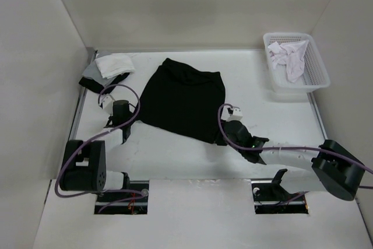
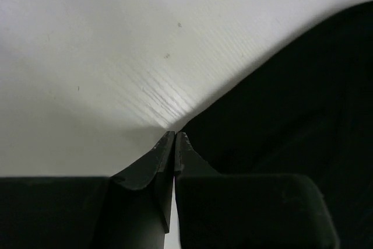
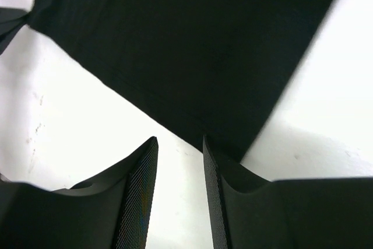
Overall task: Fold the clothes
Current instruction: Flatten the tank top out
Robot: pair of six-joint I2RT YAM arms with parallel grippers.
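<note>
Black shirt (image 1: 183,100) lies spread on the white counter (image 1: 175,161), about mid-width and toward the back. Its outline is roughly trapezoidal and turned at an angle, with the narrower end toward the back wall. The fabric is matte with no print visible. A few soft creases show near the back end.

Left claw (image 2: 175,135): fingers together, tips meeting with no gap. The tips sit on the counter right at the shirt's near-left edge. In the left wrist view the dark fabric runs up and to the right from the tips, and the right-hand finger lies over it. Cannot tell whether a bit of hem is pinched between the tips. The top view places this claw at the shirt's left side, with the arm reaching in from the near-left.

Right claw (image 3: 179,141): fingers apart, bare counter visible between them. The shirt's hemmed edge lies just beyond the tips, and nothing is held. The top view places this claw at the shirt's near-right corner, dark against dark there, so contact with the fabric is unclear.

Back-right of the counter: white plastic basket (image 1: 294,93) holding a crumpled white garment (image 1: 289,58), well apart from the shirt.

Back-left corner: small pile of cloths (image 1: 111,65), with white on top and grey and black showing beneath. It lies near the shirt's back-left, not touching it.
</note>
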